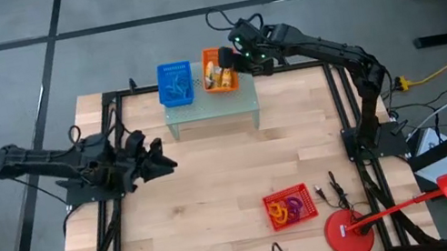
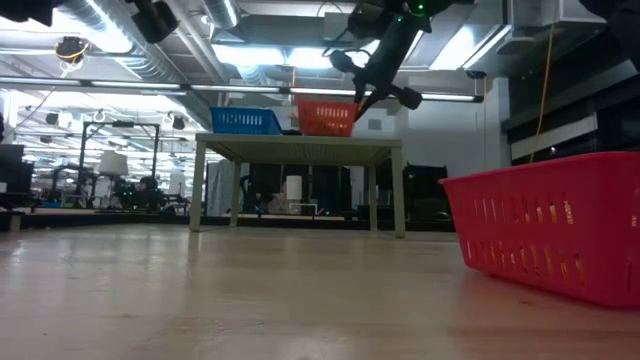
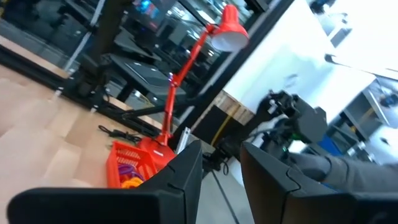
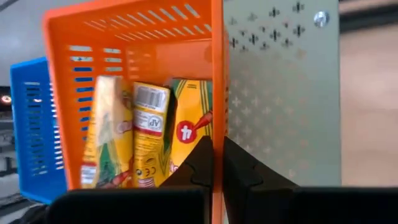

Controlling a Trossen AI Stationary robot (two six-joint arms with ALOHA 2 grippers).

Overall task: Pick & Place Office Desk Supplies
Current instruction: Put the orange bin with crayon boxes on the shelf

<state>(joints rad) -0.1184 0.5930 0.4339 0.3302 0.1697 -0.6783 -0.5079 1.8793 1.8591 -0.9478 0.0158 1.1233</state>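
- Small yellow crayon boxes (image 4: 152, 134) standing upright, packed side by side in orange basket (image 4: 130, 37) on the pale green stand (image 1: 211, 107); likely light, stiff card, easy to crush; best pinched across the narrow faces near the top.
- Thin coloured loops (image 1: 288, 210) piled in red basket (image 1: 291, 207) at the table's near edge; probably soft, limp, almost weightless; hook or pinch a single strand.
- More loops in blue basket (image 1: 176, 84), too small to describe.
- Right gripper (image 4: 217, 163) closed on the orange basket's rim, its thin wall between the fingertips.
- Left gripper (image 3: 221, 171) part open, empty, over the table's left side, well apart from every basket.
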